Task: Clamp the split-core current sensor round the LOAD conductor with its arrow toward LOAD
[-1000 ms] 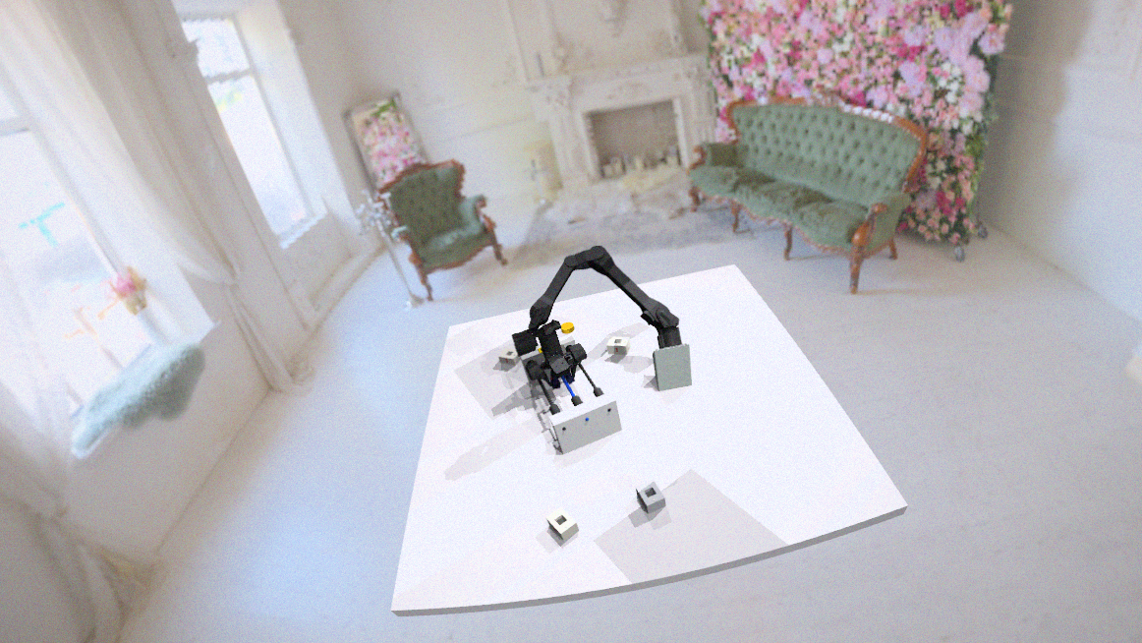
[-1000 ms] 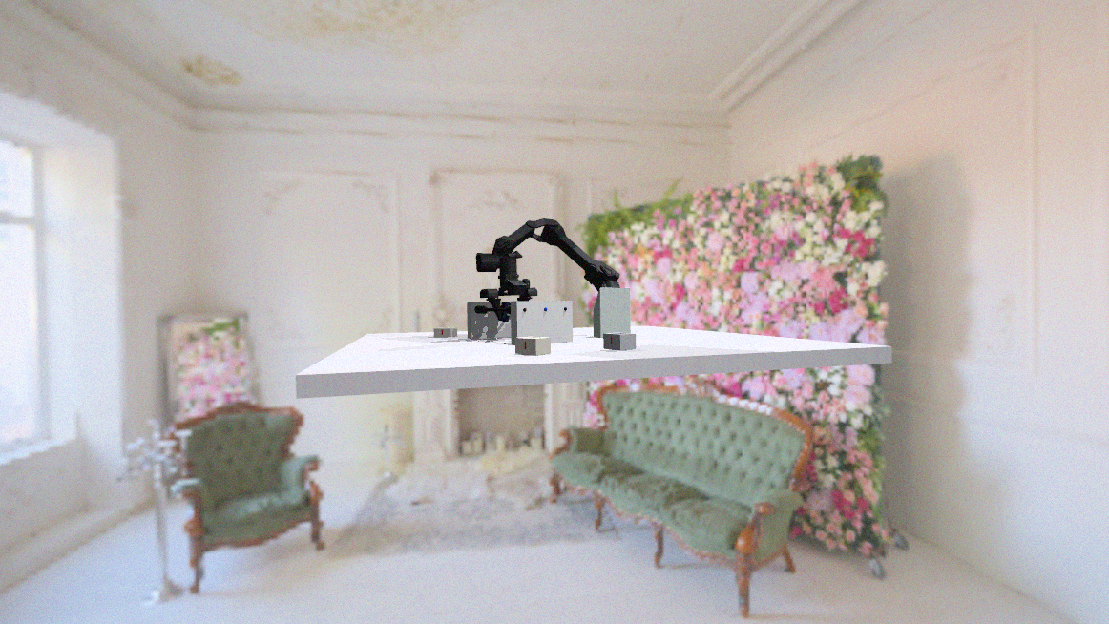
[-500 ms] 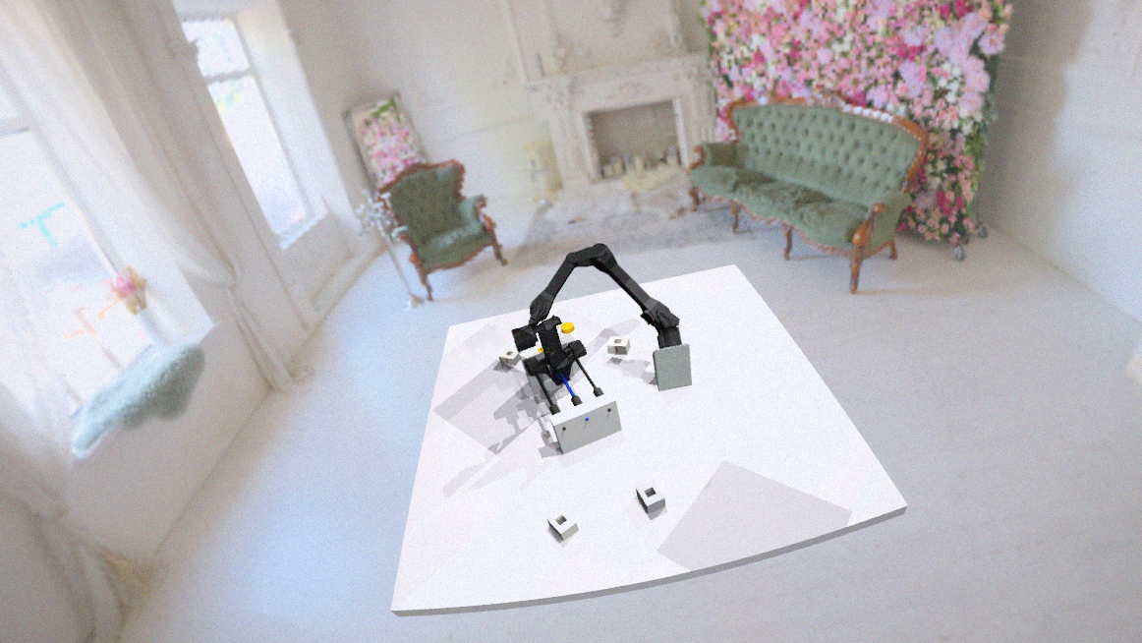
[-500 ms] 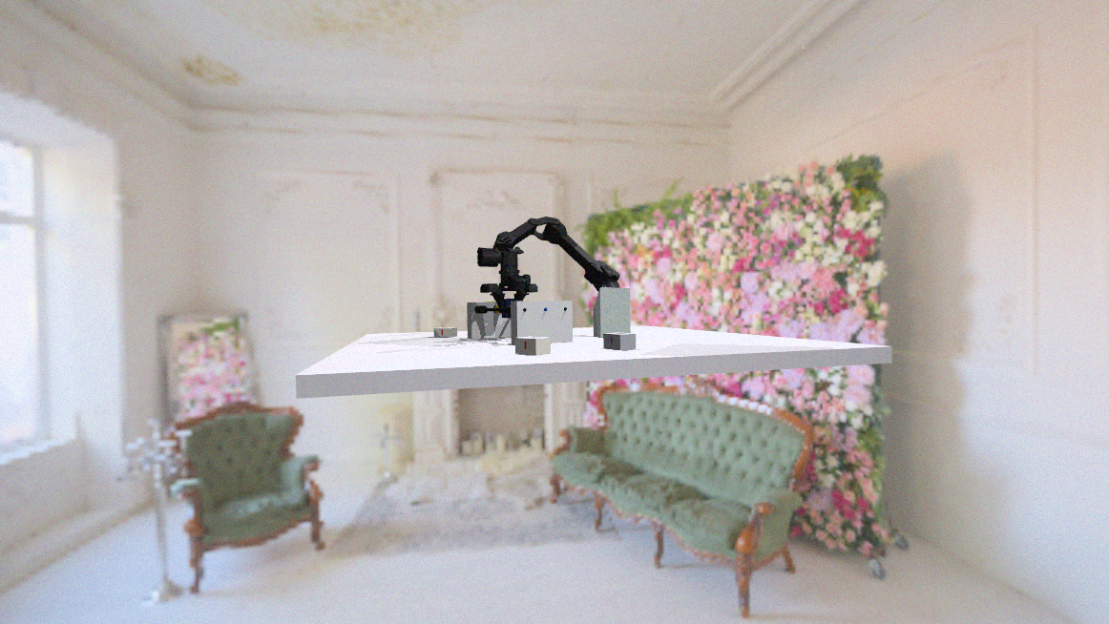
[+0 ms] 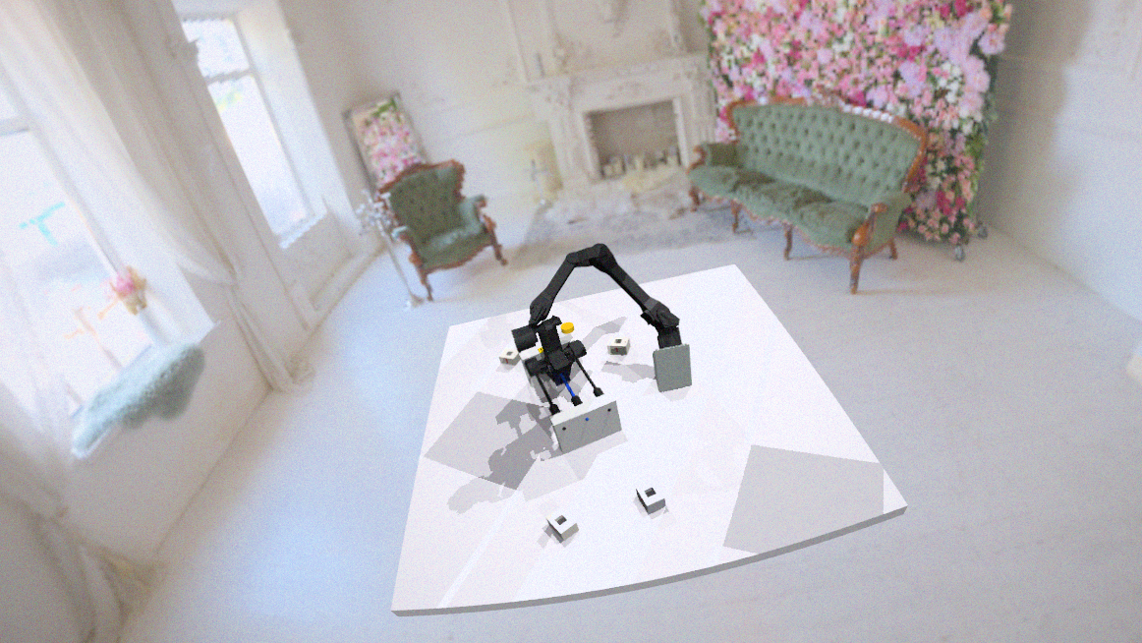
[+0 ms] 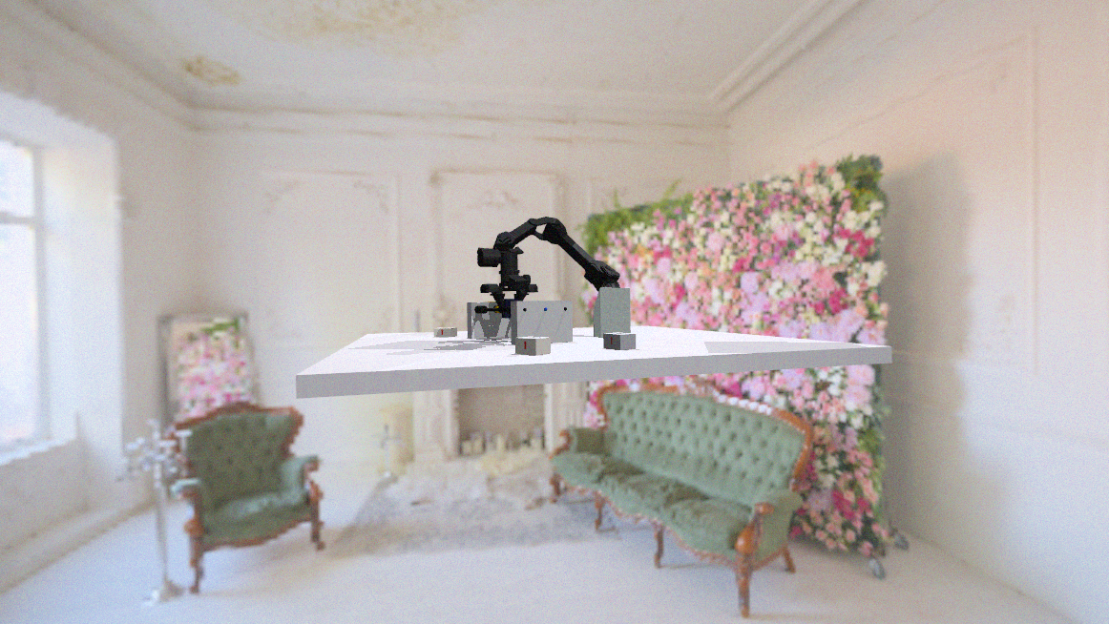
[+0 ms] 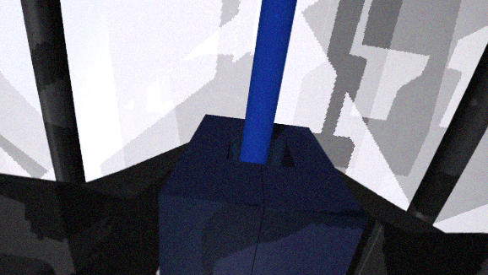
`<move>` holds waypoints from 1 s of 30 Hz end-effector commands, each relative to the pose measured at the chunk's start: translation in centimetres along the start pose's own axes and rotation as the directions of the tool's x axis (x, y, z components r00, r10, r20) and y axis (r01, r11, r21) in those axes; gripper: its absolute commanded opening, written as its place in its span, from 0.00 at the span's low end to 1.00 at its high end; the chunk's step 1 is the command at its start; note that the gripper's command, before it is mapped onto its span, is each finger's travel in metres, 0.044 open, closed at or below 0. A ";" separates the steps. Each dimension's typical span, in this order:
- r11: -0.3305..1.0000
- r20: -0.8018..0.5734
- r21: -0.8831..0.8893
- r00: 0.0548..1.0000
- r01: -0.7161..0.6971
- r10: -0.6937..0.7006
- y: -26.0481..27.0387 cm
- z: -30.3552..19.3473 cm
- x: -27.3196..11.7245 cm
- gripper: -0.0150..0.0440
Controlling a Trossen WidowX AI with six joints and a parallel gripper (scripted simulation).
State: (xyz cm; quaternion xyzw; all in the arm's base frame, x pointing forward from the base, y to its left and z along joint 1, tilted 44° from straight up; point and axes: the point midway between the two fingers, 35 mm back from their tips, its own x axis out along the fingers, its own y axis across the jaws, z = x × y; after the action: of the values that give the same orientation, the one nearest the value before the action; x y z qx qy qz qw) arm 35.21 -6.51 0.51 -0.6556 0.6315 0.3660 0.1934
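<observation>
The current sensor (image 7: pixel 207 177) is a dark blue block around the blue conductor (image 7: pixel 270 84) (image 5: pixel 569 389). Its two halves meet in the wrist view, with only a thin seam between them. My gripper (image 7: pixel 253 159) (image 6: pixel 508 307) is shut on the sensor, one black finger against each side. A black conductor (image 7: pixel 55 84) runs on the left and another black conductor (image 7: pixel 453 139) on the right, both apart from the sensor. The LOAD marker and the sensor's arrow cannot be made out, and the latch is not visible.
The conductors end at a pale upright panel (image 5: pixel 587 430) (image 6: pixel 543 325). Small square blocks with openings stand in front, a pale block (image 5: pixel 562 527) and a grey block (image 5: pixel 652 501). Another block (image 5: pixel 618 345) is behind. A grey-green slab (image 5: pixel 672 369) (image 6: pixel 614 314) stands by the arm's base.
</observation>
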 end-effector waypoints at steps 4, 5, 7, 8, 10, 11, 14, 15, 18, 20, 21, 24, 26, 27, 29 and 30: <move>1.000 0.000 0.000 1.000 0.000 0.000 0.0 0.0 0.0 0.70; 1.000 0.000 0.000 1.000 0.000 0.000 0.0 0.0 0.0 0.74; 1.000 0.000 0.000 1.000 0.000 0.000 0.0 0.0 0.0 0.83; 1.000 0.000 0.000 1.000 0.000 0.000 0.0 0.0 0.0 0.88; 1.000 0.000 0.000 1.000 -0.003 0.003 0.0 0.0 -0.1 0.97; 1.000 0.001 0.000 1.000 -0.006 0.006 0.0 0.0 0.0 1.00; 1.000 0.000 -0.001 1.000 -0.001 0.001 0.0 0.0 0.0 0.87; 1.000 0.000 -0.001 1.000 -0.001 0.001 0.0 0.0 0.0 0.82; 1.000 0.000 -0.001 1.000 -0.001 0.001 0.0 0.0 0.0 0.69; 1.000 0.000 -0.001 1.000 -0.001 0.001 0.0 0.0 0.0 0.60; 1.000 0.000 -0.001 1.000 -0.001 0.001 0.0 0.0 0.0 0.56; 1.000 0.000 -0.001 1.000 -0.001 0.001 0.0 0.0 0.0 0.42; 1.000 0.000 -0.001 1.000 -0.001 0.001 0.0 0.0 0.0 0.40; 1.000 0.000 -0.001 1.000 -0.001 0.001 0.0 0.0 0.0 0.38; 1.000 0.000 -0.001 1.000 -0.001 0.001 0.0 0.0 0.0 0.36; 1.000 0.000 -0.001 1.000 -0.001 0.001 0.0 0.0 0.0 0.35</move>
State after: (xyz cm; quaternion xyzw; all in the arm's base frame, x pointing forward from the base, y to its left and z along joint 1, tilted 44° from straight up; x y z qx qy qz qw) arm 35.20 -6.49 0.49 -0.6554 0.6316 0.3666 0.1927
